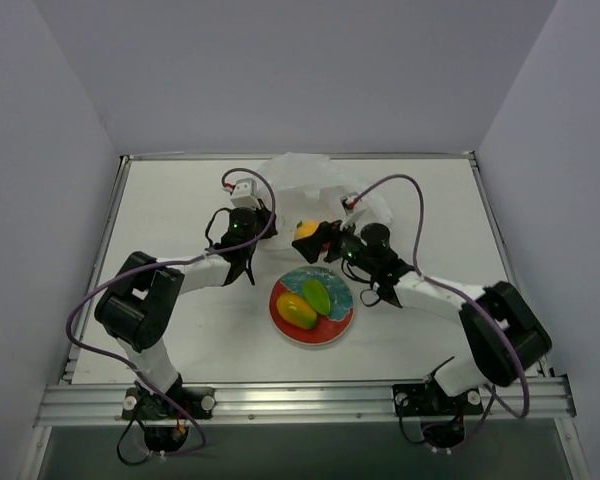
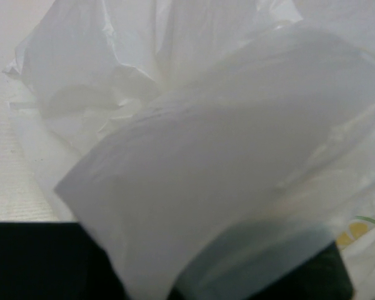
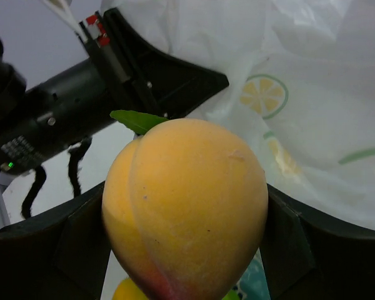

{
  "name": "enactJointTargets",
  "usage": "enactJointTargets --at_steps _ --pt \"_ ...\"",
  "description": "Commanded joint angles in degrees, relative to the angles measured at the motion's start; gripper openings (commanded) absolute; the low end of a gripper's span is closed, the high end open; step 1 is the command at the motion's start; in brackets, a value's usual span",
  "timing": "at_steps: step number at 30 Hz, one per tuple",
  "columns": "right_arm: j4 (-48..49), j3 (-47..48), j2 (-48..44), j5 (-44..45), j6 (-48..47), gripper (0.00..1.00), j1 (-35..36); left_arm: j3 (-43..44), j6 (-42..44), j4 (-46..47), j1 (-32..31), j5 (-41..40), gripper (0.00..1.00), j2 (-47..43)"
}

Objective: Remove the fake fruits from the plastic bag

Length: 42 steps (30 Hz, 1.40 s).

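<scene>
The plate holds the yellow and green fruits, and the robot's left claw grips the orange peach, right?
Not the left: the right gripper grips the orange peach, as the right wrist view shows. The plate does hold the yellow fruit and the green fruit.

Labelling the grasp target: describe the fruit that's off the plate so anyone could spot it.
Find the white plastic bag at the far side of the table. Just in front of it, the right gripper holds the peach. It is round, orange, with a green leaf; the yellow oval and the green oval lie on the floral plate.
</scene>
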Motion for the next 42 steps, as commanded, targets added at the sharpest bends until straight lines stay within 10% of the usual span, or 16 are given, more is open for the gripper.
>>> enactJointTargets --at_steps 1,12,25,36,42 --pt "2.16 -7.53 -12.43 -0.43 2.82 0.47 0.74 3.68 -0.59 -0.17 0.43 0.53 0.02 -0.08" --pt "-23.78 -27.67 -42.33 19.17 9.31 0.47 3.81 6.58 -0.76 -0.61 0.34 2.72 0.02 2.38" --pt "-23.07 -25.39 -31.62 29.62 9.86 0.51 12.95 7.37 -0.15 -1.58 0.34 2.81 0.02 2.56" --pt "-29.56 -21.62 -31.53 34.2 8.11 1.0 18.23 7.55 -0.23 -1.84 0.34 2.81 0.02 2.47" --pt "-34.93 -19.59 -33.11 34.91 7.22 1.0 18.32 7.64 0.2 -2.55 0.34 2.55 0.02 1.68"
